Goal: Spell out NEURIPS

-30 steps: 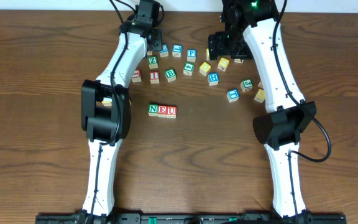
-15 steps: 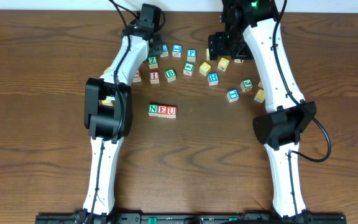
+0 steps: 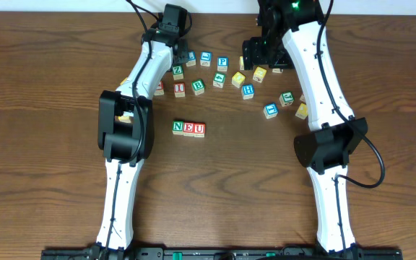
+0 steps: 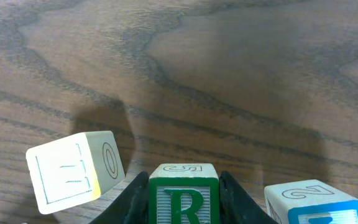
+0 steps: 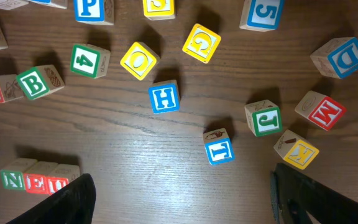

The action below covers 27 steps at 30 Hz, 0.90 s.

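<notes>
Left jaws clamp R cube (image 4: pixel 184 202), arm (image 3: pixel 144 68) outstretched.

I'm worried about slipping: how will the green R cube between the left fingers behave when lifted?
The R cube looks like solid wood, so probably rigid and light. Its flat sides sit square against the fingers of the left gripper, so it should hardly roll or twist. Its faces look smooth, so a loose pinch might slip.

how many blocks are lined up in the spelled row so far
3: N first, E in the middle, U last, touching side by side in one straight row. Nothing covers that row, so none looks hidden.
</notes>
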### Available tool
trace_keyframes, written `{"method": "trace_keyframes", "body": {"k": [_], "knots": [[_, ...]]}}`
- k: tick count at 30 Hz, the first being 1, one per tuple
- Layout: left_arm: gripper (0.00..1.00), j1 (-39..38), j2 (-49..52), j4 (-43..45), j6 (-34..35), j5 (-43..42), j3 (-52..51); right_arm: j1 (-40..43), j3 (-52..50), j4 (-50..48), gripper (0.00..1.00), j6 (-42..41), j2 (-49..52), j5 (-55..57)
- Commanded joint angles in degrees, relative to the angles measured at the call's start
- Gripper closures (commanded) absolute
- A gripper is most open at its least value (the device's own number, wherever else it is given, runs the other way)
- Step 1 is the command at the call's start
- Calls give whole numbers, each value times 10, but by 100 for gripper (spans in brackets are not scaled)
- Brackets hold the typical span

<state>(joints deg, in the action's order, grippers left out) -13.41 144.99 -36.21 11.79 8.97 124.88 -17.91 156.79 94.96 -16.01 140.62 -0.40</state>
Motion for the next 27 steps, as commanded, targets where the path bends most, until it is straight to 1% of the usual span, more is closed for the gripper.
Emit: {"method": "trace_keyframes", "body": {"k": [1, 4, 9, 10, 14, 19, 27], "knots": [[73, 0, 7, -10, -3, 5, 17, -5, -2, 0, 14, 4, -5, 5], [75, 0, 5, -14, -4, 5, 17, -5, -2, -1, 14, 4, -5, 5], [75, 1, -23, -14, -4, 6, 17, -5, -2, -7, 13, 4, -5, 5], [75, 1, -43, -14, -4, 6, 17, -5, -2, -12, 12, 4, -5, 5], [75, 1, -99, -24, -8, 6, 17, -4, -2, -35, 11, 5, -5, 5], [76, 0, -187, -87, -8, 5, 17, 6, -2, -65, 11, 5, -5, 5], [76, -26, -298, -240, -5, 4, 17, 57, -2, -86, 11, 5, -5, -6]]}}
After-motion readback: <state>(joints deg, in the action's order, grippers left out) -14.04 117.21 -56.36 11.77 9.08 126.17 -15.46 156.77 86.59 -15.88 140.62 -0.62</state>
